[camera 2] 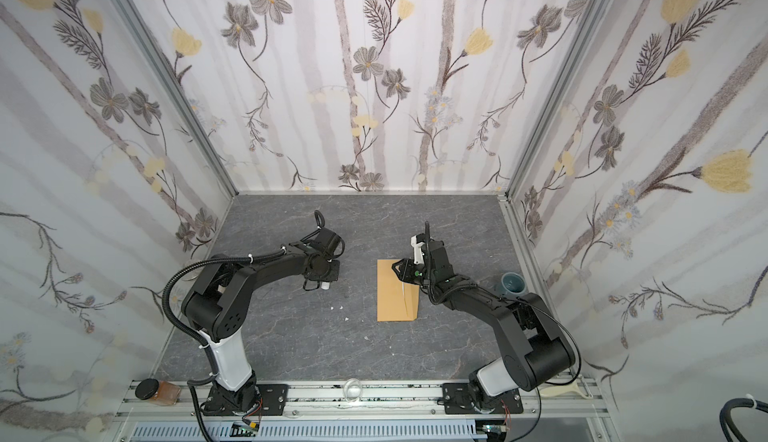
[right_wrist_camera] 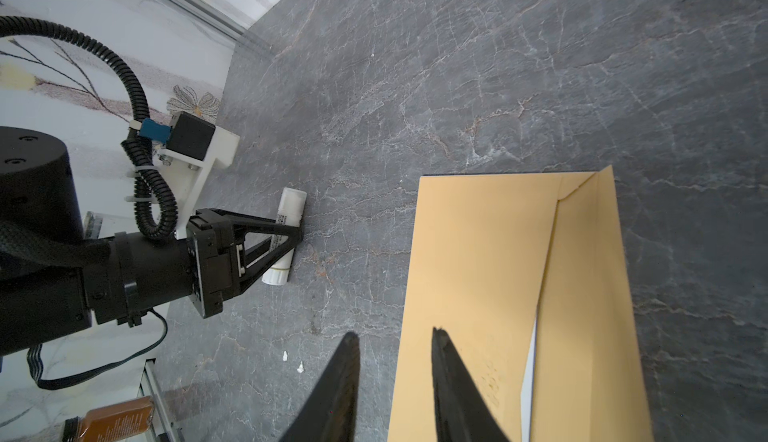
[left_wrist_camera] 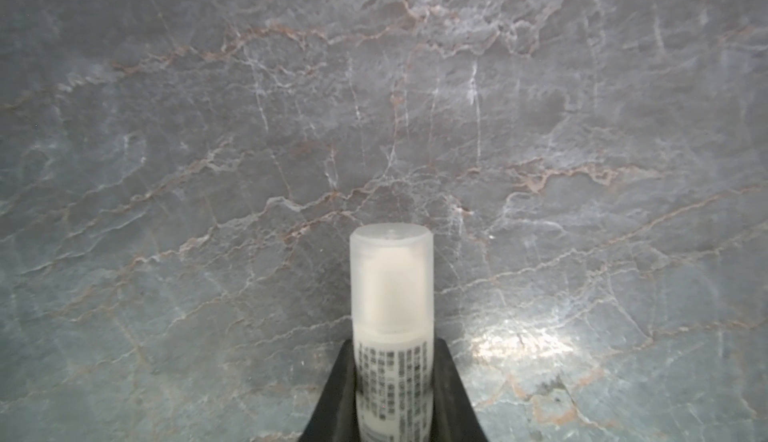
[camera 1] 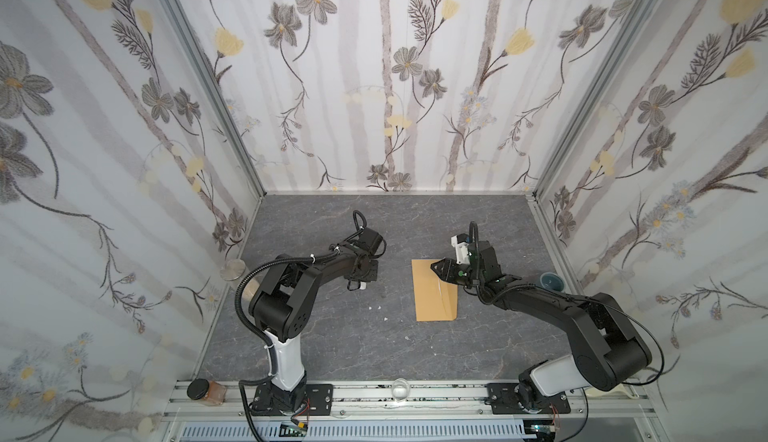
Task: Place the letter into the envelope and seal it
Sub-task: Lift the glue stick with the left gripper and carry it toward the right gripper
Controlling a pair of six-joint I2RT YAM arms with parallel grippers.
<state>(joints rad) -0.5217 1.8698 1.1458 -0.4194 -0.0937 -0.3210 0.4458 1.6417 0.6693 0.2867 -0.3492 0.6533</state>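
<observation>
now | envelope (right_wrist_camera: 478,274) under parted right claw (right_wrist_camera: 394,332) | left claw (left_wrist_camera: 392,346) grips glue stick (left_wrist_camera: 390,286)

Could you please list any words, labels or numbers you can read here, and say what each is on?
Glue stick: rows of dark print on its barrel, too blurred to read.
Brown jar: label print, too small to read.
Envelope: no writing visible.

letter (right_wrist_camera: 527,386) mostly hidden inside envelope (right_wrist_camera: 478,253)
</observation>
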